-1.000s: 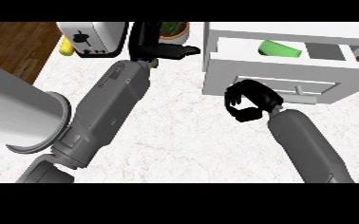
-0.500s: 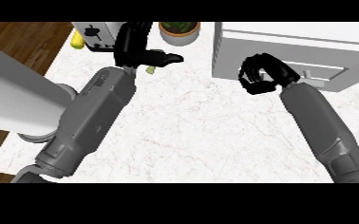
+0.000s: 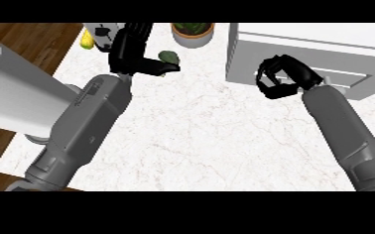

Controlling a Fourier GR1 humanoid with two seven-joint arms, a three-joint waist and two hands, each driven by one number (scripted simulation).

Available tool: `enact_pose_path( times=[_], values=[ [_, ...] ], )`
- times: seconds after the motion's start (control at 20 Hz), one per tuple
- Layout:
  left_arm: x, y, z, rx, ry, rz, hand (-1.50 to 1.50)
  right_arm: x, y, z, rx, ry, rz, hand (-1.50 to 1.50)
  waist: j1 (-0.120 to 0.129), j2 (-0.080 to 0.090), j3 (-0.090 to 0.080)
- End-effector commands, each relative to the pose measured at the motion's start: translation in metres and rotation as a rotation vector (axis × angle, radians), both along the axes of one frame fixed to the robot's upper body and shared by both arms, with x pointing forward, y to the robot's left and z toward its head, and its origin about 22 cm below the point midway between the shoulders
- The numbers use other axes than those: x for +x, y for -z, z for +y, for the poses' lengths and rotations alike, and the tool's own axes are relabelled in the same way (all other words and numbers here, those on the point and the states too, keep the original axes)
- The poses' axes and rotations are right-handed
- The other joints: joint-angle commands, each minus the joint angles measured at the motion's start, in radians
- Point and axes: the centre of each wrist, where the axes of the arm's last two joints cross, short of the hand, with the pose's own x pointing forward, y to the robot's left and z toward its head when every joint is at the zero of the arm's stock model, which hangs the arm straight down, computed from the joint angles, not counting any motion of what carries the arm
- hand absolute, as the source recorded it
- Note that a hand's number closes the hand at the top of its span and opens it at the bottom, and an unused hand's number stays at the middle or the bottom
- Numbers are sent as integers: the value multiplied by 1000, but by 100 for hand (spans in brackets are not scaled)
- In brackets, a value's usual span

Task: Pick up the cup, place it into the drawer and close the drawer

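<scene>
R hand (image 3: pixel 282 77) fingers curled, empty, at drawer (image 3: pixel 293 42) front. Cup not visible, prob inside. Drawer looks pushed in: closing step, near done. Next: confirm flush, back off. L hand (image 3: pixel 132 54) open, resting upper left

On my feed the left grey forearm (image 3: pixel 84 124) is a broad, matte casing with rounded edges and faint panel seams, and the right grey forearm (image 3: pixel 341 129) is a slimmer, smooth tube. Each narrows to a paler wrist collar, then the glossy left black hand (image 3: pixel 130 54) and right black hand (image 3: pixel 282 77), both with segmented fingers.
</scene>
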Motion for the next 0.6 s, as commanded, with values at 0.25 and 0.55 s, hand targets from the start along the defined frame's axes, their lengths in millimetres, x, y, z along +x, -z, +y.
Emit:
enact_pose_path(
  times=[0.25,0.55],
  values=[
    [-4,3,2,-13,29,2,-150,31,-95,-36,7,163,-191,150,45,24,-7],
    [-5,3,12,-11,36,-8,-150,27,-100,-47,11,158,-174,150,58,24,-9]
  ],
)
